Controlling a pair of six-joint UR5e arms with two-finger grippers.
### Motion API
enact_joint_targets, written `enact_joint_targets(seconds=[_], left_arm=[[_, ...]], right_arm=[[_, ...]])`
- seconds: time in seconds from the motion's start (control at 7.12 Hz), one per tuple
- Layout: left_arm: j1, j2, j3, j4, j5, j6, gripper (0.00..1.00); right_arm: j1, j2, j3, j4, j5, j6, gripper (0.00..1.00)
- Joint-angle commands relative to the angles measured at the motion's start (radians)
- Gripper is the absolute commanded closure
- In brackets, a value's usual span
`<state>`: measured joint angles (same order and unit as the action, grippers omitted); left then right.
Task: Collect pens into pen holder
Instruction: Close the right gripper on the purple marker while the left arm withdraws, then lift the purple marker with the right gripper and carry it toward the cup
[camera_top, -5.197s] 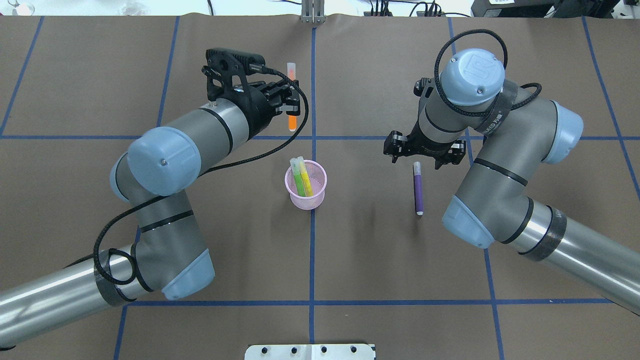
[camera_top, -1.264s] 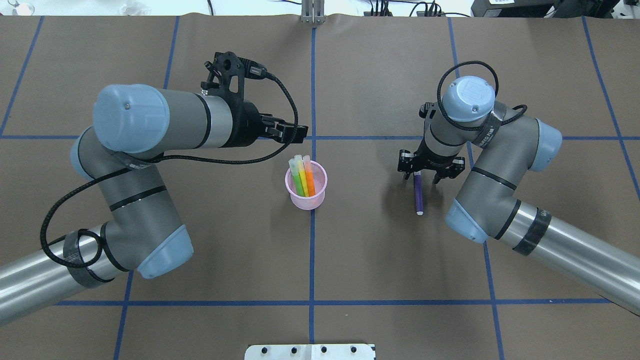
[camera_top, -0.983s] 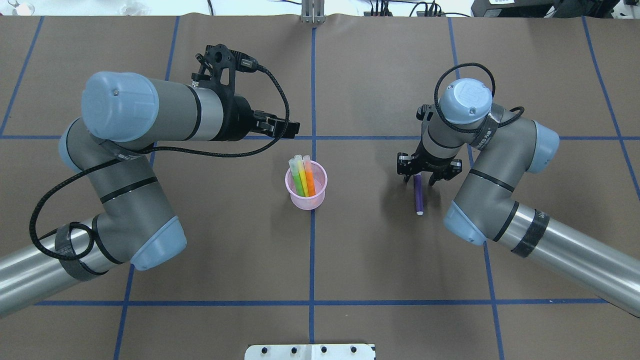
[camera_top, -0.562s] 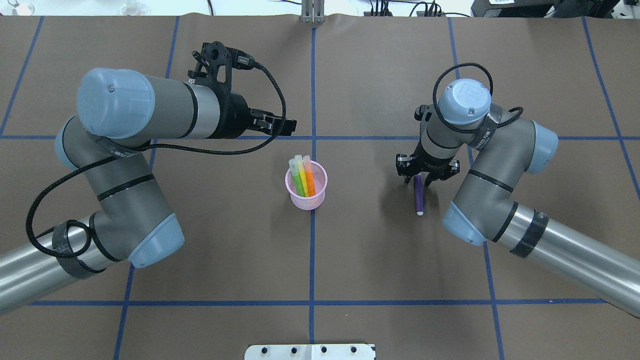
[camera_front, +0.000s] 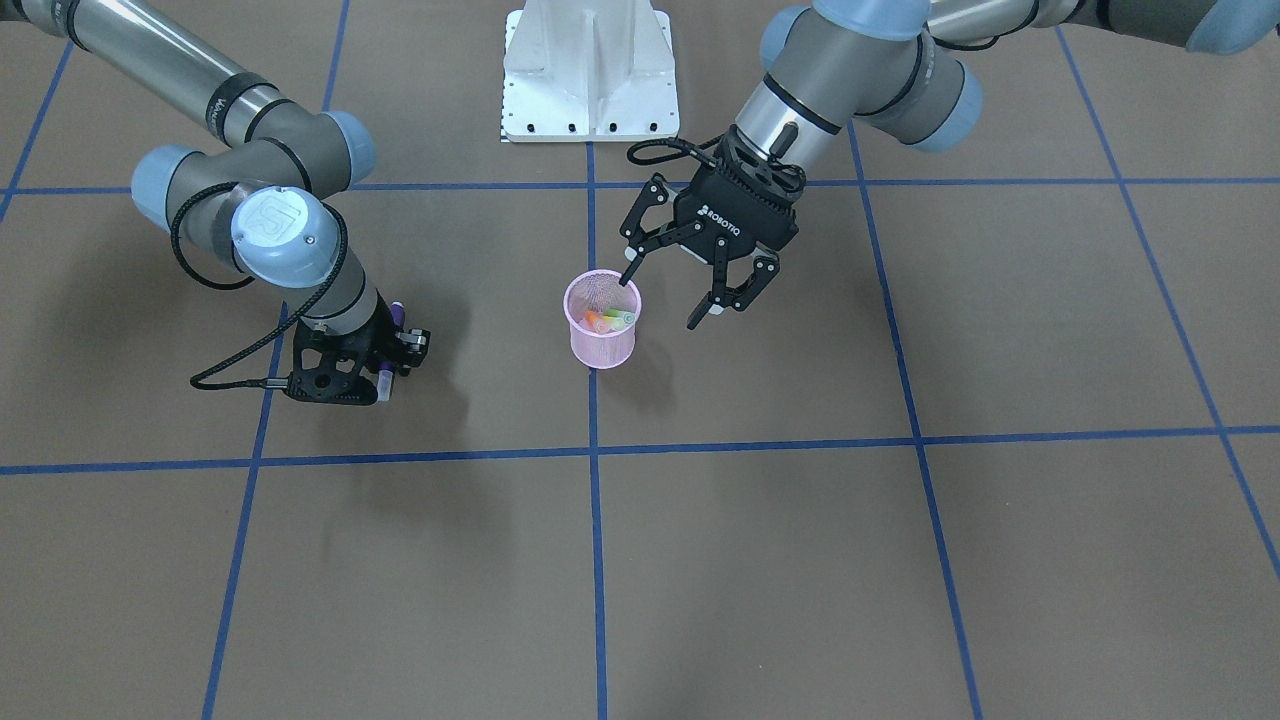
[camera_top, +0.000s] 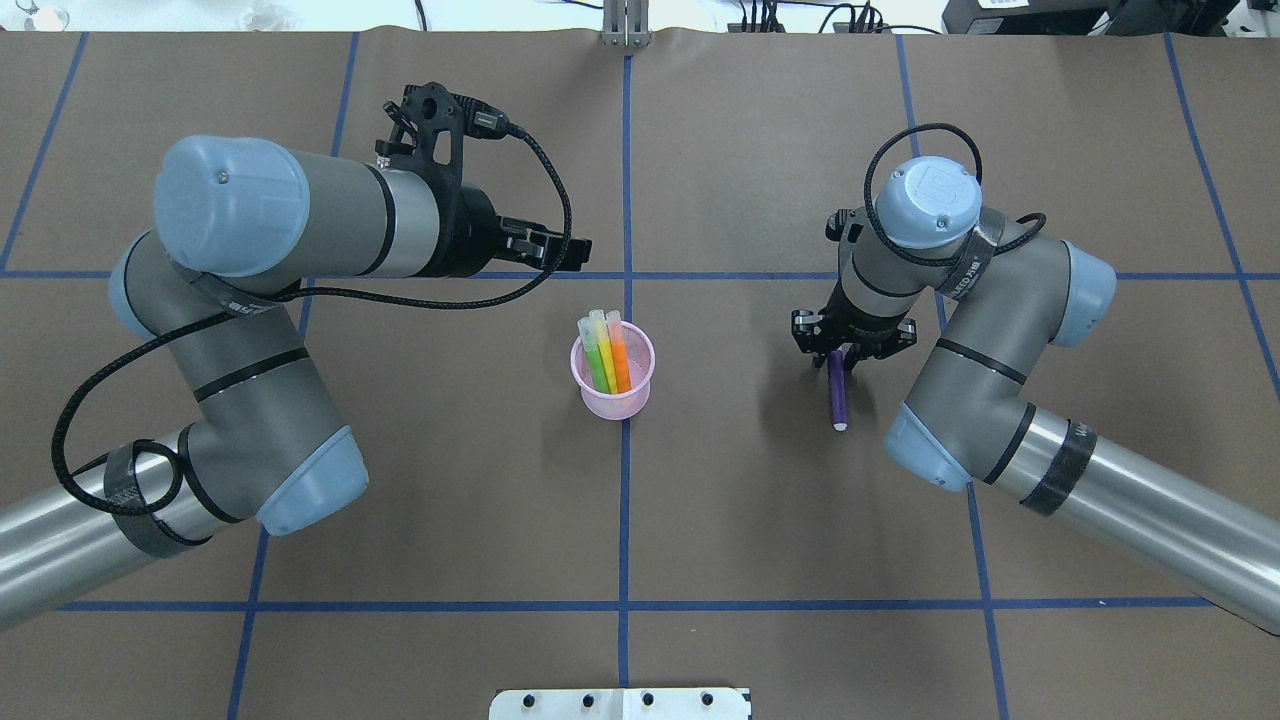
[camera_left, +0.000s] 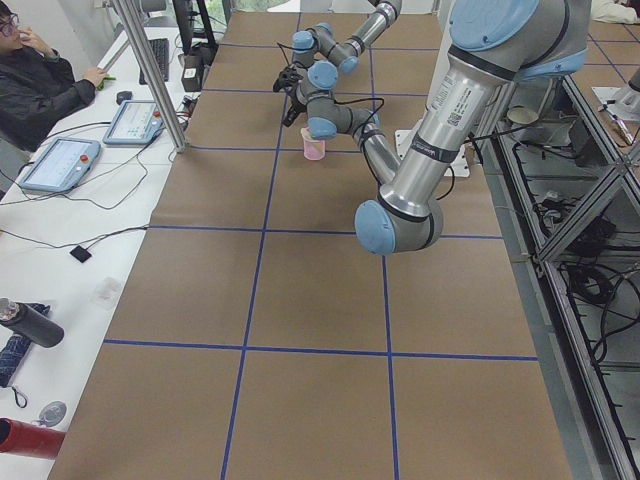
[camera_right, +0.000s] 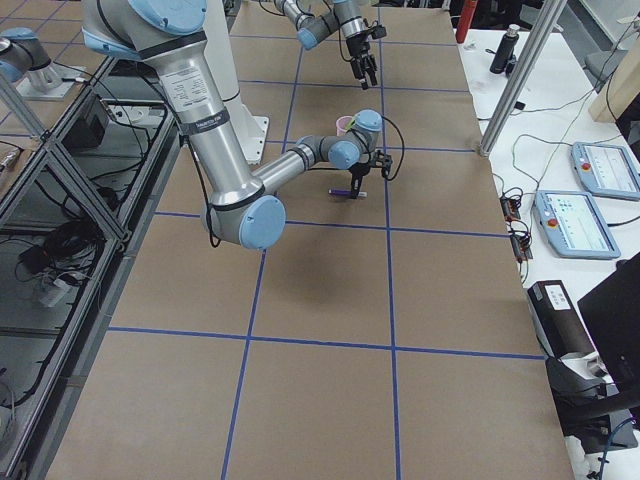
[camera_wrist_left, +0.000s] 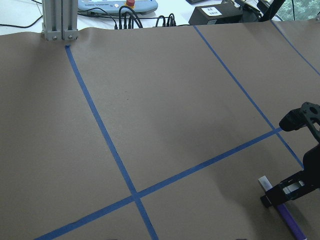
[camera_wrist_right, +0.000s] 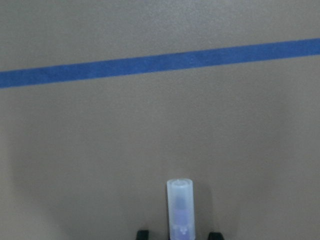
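In the front-facing view, the left gripper (camera_front: 662, 300) is seen spread wide and empty, tilted down just beside the pink pen holder (camera_front: 600, 348), with one fingertip over its rim. The right gripper (camera_front: 388, 358) is lowered to the table (camera_front: 800, 550) over the purple pen (camera_front: 397, 312).

In the overhead view, the orange pen (camera_top: 620, 362), yellow pen (camera_top: 608, 355) and green pen (camera_top: 597, 368) are shown standing in the holder, caps up. The purple pen lies flat, well apart from the holder on the robot's right.

In the right wrist view, the pen's whitish cap is framed between two fingertips (camera_wrist_right: 143, 233). A gap is left on either side, so nothing is gripped.
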<state>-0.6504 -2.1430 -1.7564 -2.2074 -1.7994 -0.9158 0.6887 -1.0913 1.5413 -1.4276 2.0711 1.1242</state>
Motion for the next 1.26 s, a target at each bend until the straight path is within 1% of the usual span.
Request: enact_joint_targets(seconds=[0.0, 0.28, 0.42, 0.56, 0.7, 0.84, 0.98, 1.12], left_arm=[[0.0, 0.0, 0.002, 0.0, 0.0, 0.0, 0.18], [0.0, 0.0, 0.0, 0.0, 0.0, 0.0, 0.2], [0.0, 0.0, 0.0, 0.002, 0.0, 0.0, 0.2], [-0.009, 0.0, 0.002, 0.005, -0.017, 0.0, 0.21], [-0.062, 0.005, 0.008, 0.026, -0.103, 0.002, 0.21], [-0.146, 0.006, 0.012, 0.084, -0.239, 0.056, 0.2], [-0.223, 0.006, 0.012, 0.195, -0.347, 0.133, 0.19], [-0.286, 0.005, 0.012, 0.321, -0.436, 0.159, 0.03]], right_arm=[[0.008, -0.004, 0.016, -0.005, 0.001, -0.001, 1.0], [0.015, -0.004, 0.022, -0.005, 0.001, -0.001, 1.0], [0.038, -0.005, 0.054, -0.005, 0.001, -0.003, 1.0], [0.066, -0.019, 0.124, -0.005, 0.0, -0.003, 1.0], [0.096, -0.024, 0.202, -0.005, -0.003, -0.003, 1.0], [0.113, -0.021, 0.268, 0.001, -0.015, -0.001, 1.0], [0.126, -0.013, 0.317, 0.007, -0.026, 0.0, 1.0], [0.126, -0.006, 0.359, 0.012, -0.079, 0.0, 1.0]])
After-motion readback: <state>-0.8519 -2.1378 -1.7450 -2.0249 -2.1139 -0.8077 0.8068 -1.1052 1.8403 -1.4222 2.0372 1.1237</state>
